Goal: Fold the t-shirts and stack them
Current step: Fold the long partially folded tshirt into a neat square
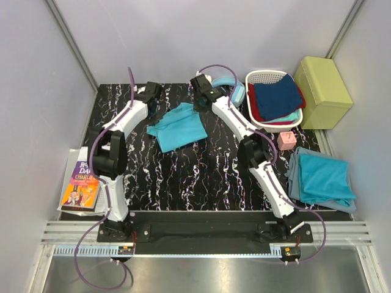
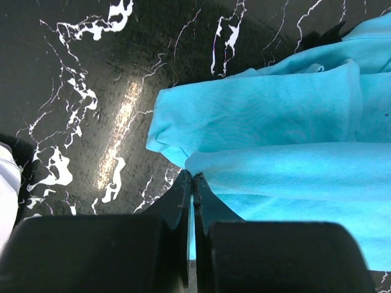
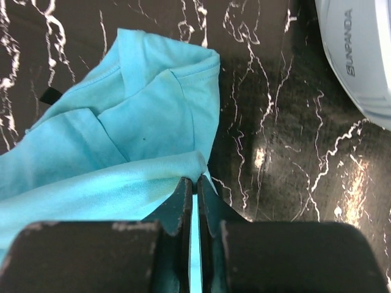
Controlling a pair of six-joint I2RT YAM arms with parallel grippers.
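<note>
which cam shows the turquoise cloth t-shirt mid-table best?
Top external: the turquoise cloth t-shirt shows nearly whole, outline included. Left and right wrist views each show only one folded end, close up.

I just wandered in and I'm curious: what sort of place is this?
Probably a robot test booth: plain walls box in a marbled table, a left arm and right arm are bolted at its near edge, and t-shirts lie near a laundry basket.

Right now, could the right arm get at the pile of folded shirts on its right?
Probably yes: the pile lies beside that arm with nothing between. But the right gripper is shut on the shirt on the table, so it would have to let go first.
</note>
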